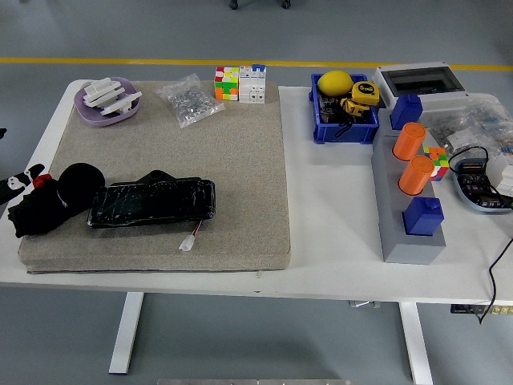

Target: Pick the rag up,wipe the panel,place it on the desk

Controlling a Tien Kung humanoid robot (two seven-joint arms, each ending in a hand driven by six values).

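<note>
Left hand (18,186) shows only as a sliver at the left edge, beside the rag (50,202); finger state cannot be told, and no grasp is visible. Rag: black, bunched, on the near-left corner of the mat (232,184), touching the left end of the panel (152,201). Panel: black, glossy, lying flat along the near part of the mat, white connector (189,241) just off its near-right end. Judged step: picking up the rag. To do it well, pinch the rag on its left bulk, away from the panel, lift clear, then wipe along the panel's length, pressing lightly so it does not slide. Right hand not seen.
</note>
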